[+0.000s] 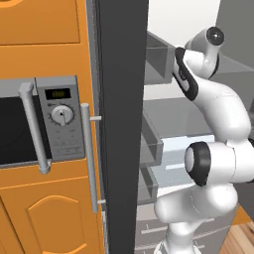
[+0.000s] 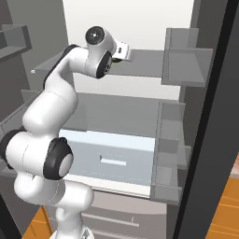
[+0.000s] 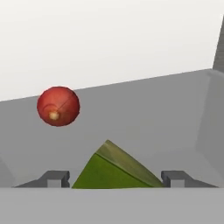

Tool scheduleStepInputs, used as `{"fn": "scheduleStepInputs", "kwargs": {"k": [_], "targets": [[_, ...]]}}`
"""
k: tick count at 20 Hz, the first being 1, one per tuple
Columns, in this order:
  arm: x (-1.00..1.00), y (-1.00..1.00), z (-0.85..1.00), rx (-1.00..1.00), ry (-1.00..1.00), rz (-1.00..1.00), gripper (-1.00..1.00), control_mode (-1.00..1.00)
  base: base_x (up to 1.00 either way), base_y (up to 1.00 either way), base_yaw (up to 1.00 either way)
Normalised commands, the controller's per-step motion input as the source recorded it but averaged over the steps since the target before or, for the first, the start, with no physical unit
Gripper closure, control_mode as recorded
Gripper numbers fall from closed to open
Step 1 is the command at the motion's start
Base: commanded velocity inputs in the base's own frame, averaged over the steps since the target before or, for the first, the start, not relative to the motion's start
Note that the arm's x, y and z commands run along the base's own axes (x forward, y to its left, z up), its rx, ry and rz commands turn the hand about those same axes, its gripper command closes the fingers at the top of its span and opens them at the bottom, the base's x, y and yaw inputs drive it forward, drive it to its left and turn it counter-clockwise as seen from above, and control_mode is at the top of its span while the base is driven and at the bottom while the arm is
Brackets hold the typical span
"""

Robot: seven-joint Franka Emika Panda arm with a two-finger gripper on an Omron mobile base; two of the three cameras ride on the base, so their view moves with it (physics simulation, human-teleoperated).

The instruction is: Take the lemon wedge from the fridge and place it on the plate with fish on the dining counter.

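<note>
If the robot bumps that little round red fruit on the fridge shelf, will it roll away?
Probably yes. The red fruit looks round like a ball and sits free on the flat grey shelf, nothing beside it to stop it. It seems small, so likely light and easily nudged.

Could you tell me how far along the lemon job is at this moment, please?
Done: the tall silver-grey fridge is open and the arm reaches onto its shelf. In hand: the gripper straddles the small yellow-green lemon wedge, one finger tip either side; whether they touch it is unclear. A round red fruit sits behind. Left: lifting it out and carrying it to the plate with fish.
</note>
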Motion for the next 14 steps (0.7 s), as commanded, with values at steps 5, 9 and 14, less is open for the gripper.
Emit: {"fn": "scheduleStepInputs", "kwargs": {"k": [5,9,14], "targets": [[-1.0,0.09,0.61,0.03,-0.14,0.0,1.0,-1.0,0.0,0.0,0.0],[-1.0,0.08,0.44,0.03,-0.15,0.0,1.0,-1.0,0.0,0.0,0.0],[-1.0,0.03,-0.01,0.1,0.0,-0.03,1.0,-1.0,0.0,0.0,0.0]]}}
